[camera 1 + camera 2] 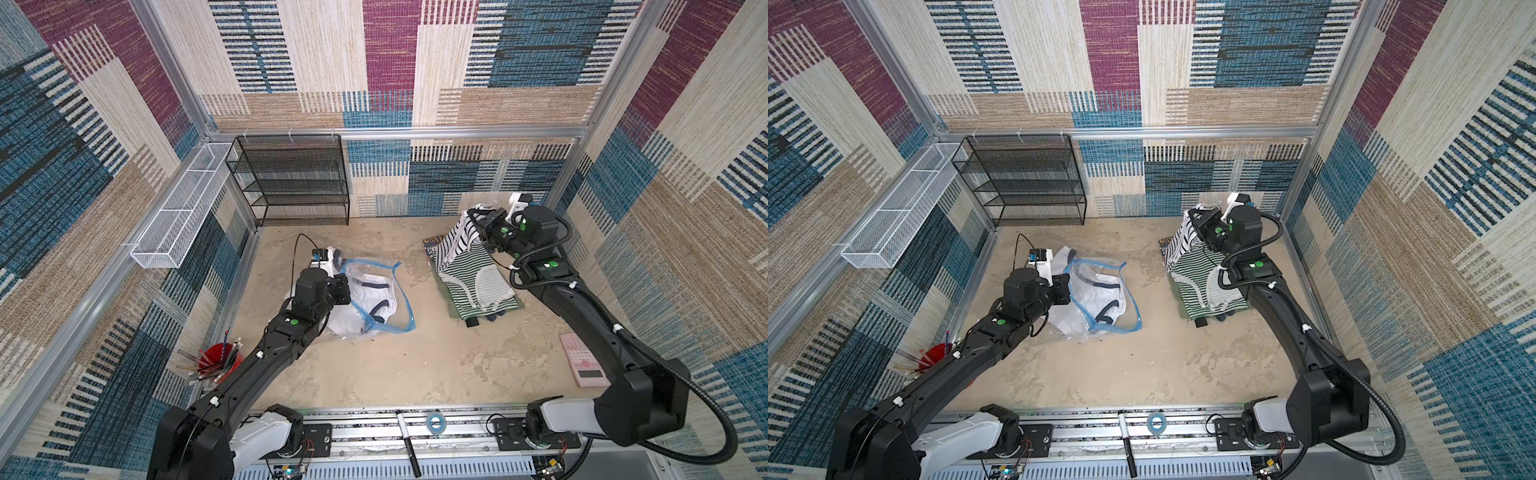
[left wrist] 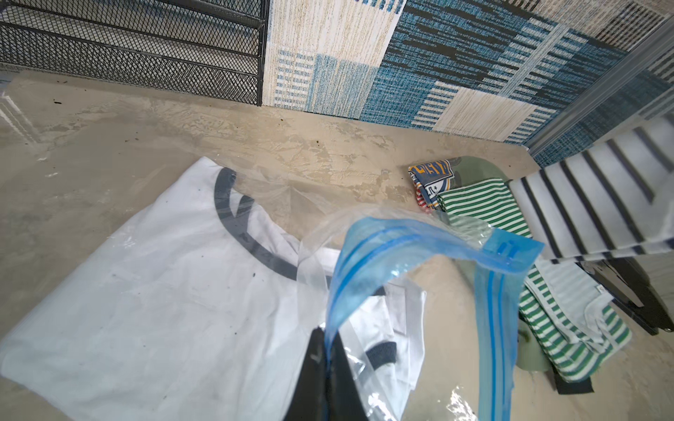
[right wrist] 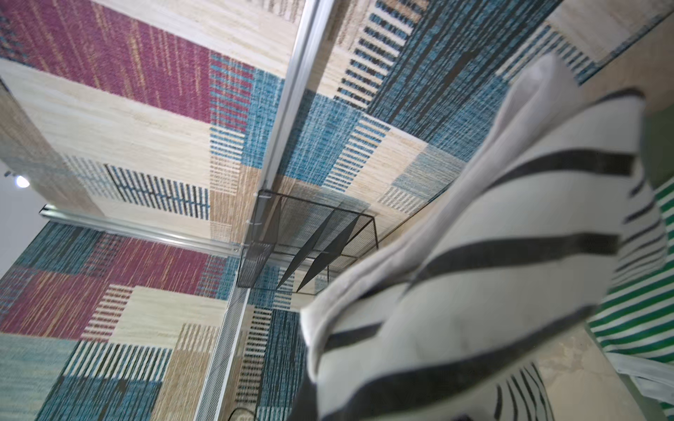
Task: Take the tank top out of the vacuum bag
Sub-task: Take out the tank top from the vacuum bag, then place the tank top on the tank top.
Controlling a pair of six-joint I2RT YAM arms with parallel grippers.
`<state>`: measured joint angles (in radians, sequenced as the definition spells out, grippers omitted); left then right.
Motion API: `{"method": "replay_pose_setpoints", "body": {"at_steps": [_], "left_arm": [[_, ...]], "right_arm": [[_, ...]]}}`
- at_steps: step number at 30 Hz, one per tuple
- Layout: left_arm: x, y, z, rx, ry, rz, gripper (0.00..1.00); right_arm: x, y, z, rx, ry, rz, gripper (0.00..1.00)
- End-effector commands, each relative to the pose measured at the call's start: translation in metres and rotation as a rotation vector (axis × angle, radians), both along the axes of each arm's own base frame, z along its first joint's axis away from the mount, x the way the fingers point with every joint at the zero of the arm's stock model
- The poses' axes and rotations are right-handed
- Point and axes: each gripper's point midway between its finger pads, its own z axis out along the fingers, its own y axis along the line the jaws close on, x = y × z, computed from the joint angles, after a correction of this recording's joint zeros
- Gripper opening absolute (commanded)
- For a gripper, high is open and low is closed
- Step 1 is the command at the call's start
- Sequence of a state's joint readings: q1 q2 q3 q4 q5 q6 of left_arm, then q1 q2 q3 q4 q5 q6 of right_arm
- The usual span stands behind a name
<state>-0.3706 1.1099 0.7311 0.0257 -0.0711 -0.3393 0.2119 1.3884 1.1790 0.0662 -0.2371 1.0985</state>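
The bag (image 1: 370, 274) lies crumpled on the counter (image 1: 374, 374) left of centre, right at the left gripper (image 1: 344, 291), which is clenched on its blue zip strip (image 2: 364, 255). In the left wrist view the strip arches up from the gripper's fingers (image 2: 310, 382). A white top (image 2: 164, 310) with navy trim shows through the clear plastic, just beside that grip. Well apart, at the far right, the right gripper (image 1: 484, 226) grasps a striped top (image 1: 455, 245), raised over a pile (image 1: 478, 291) of folded clothes. Counted: one bag, one white top, one striped top, one pile, two grippers
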Motion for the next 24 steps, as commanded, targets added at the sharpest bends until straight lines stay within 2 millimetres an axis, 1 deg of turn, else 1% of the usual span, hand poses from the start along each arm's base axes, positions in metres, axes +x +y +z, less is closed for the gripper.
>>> {"method": "replay_pose_setpoints", "body": {"at_steps": [1,7,11,13,15,17,18,19,21,24], "left_arm": [[-0.002,-0.002,0.002,0.012,-0.003,-0.027,0.00],[0.002,-0.005,-0.003,0.013,0.004,-0.039,0.00],[0.011,-0.008,-0.004,0.018,0.009,-0.048,0.00],[0.015,-0.011,-0.004,0.016,0.011,-0.054,0.00],[0.020,-0.013,-0.002,0.011,0.009,-0.060,0.00],[0.022,-0.014,0.000,0.007,0.006,-0.063,0.00],[0.023,-0.015,-0.001,0.003,0.006,-0.066,0.00],[0.023,-0.016,-0.002,-0.001,0.006,-0.068,0.00],[0.023,-0.017,-0.004,-0.012,0.008,-0.074,0.00],[0.020,-0.019,-0.006,-0.028,0.011,-0.081,0.00]], "right_arm": [[0.022,-0.021,0.017,0.048,-0.109,-0.149,0.00],[0.055,-0.035,-0.005,0.020,-0.088,-0.264,0.00],[0.084,-0.034,-0.014,0.007,-0.077,-0.284,0.00],[0.096,-0.032,-0.014,0.005,-0.072,-0.287,0.00],[0.102,-0.033,-0.007,0.008,-0.082,-0.297,0.00],[0.101,-0.033,-0.002,0.034,-0.091,-0.298,0.00],[0.098,-0.033,-0.005,0.044,-0.079,-0.301,0.00],[0.095,-0.035,-0.014,0.049,-0.056,-0.308,0.00],[0.080,-0.038,-0.041,0.056,0.008,-0.334,0.00],[0.048,-0.036,-0.109,0.108,0.156,-0.332,0.00]]}}
